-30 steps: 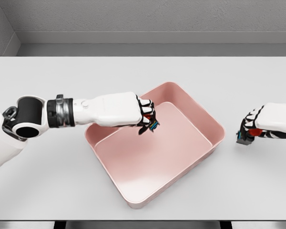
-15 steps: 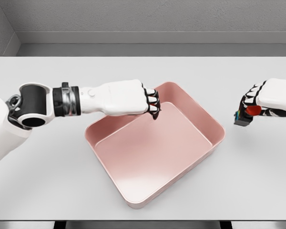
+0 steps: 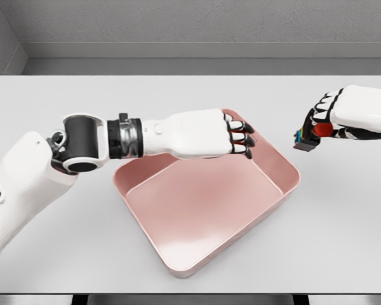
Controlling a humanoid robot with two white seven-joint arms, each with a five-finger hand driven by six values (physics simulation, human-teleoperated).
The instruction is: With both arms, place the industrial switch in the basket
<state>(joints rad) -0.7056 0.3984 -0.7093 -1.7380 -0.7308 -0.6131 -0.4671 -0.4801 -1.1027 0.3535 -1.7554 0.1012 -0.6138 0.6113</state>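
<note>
left hand [image 3: 236, 135]: moved from over the basket's [image 3: 178, 270] left-rear part toward its rear corner, now above the far rim; fingers went from hanging down to curled, pointing right
left arm [image 3: 82, 143]: extended further over the table [image 3: 51, 254], elbow and forearm more in view
right hand [image 3: 343, 114]: lifted and shifted toward the table's rear and left
industrial switch [image 3: 305, 138]: rose off the table with the right hand, now held clear, closer to the basket's right corner

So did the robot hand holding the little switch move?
Yes. The right robot hand, gripping the switch, has risen and drifted left, closer to the pink basket, which stayed put.
</note>
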